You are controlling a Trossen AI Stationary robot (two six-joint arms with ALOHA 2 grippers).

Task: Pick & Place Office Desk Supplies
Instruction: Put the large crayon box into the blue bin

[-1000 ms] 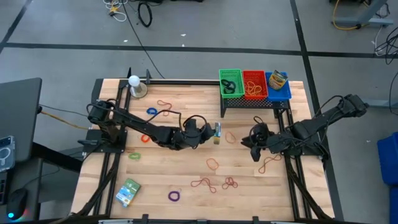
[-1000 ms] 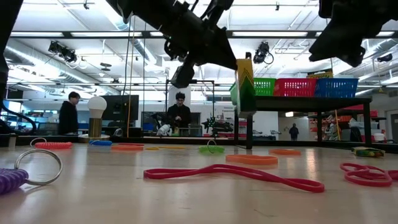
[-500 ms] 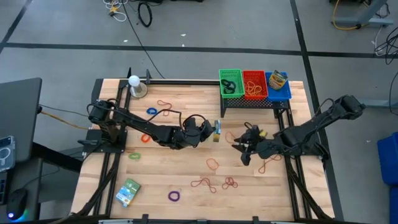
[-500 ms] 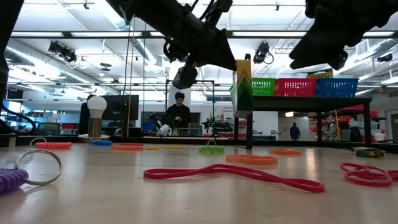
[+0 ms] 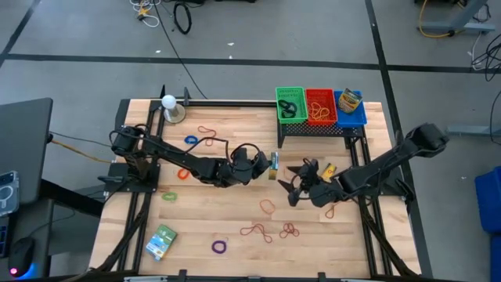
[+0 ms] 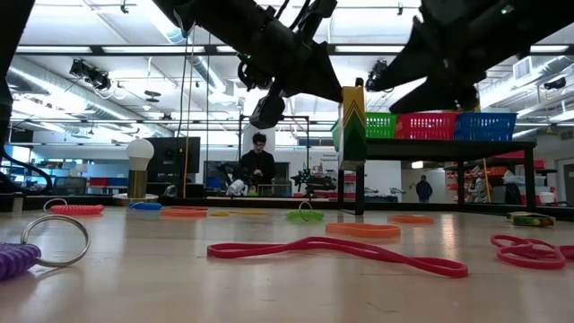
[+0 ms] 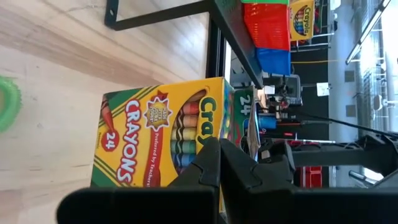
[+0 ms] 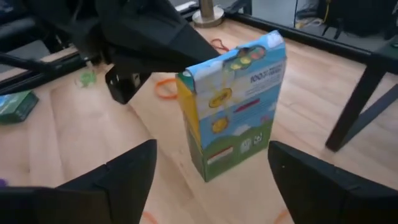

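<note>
Yellow crayon box (image 5: 272,164) is held up above the middle of the wooden desk (image 5: 235,204), just in front of the black rack (image 5: 313,129) that carries the green basket (image 5: 290,104), red basket (image 5: 320,106) and blue basket (image 5: 350,108). My left claw (image 7: 219,163) is pressed tight on this box; in the left wrist view my two dark fingers meet over its printed face, and in the low view the box (image 6: 352,121) hangs below the left arm, clear of the desk surface as far as I can tell. My right claw (image 5: 298,182) is spread wide, its fingers (image 8: 118,180) apart to either side of the box (image 8: 233,102) in the right wrist view, facing it from near by without touching it.

A second crayon box (image 5: 350,99) sits in the blue basket. Rubber bands lie scattered over the desk: a long red band (image 6: 336,251) in the low view's foreground, red loops (image 5: 262,231) toward the near edge, an orange band (image 5: 268,207) near the right claw, a purple ring (image 5: 218,247), a blue ring (image 5: 191,139) and a green ring (image 5: 169,196). A green-blue packet (image 5: 161,240) lies at the desk's front left. The white ball on a round metal base (image 5: 170,108) stands at the far left corner. A person (image 6: 258,166) stands in the room beyond.
</note>
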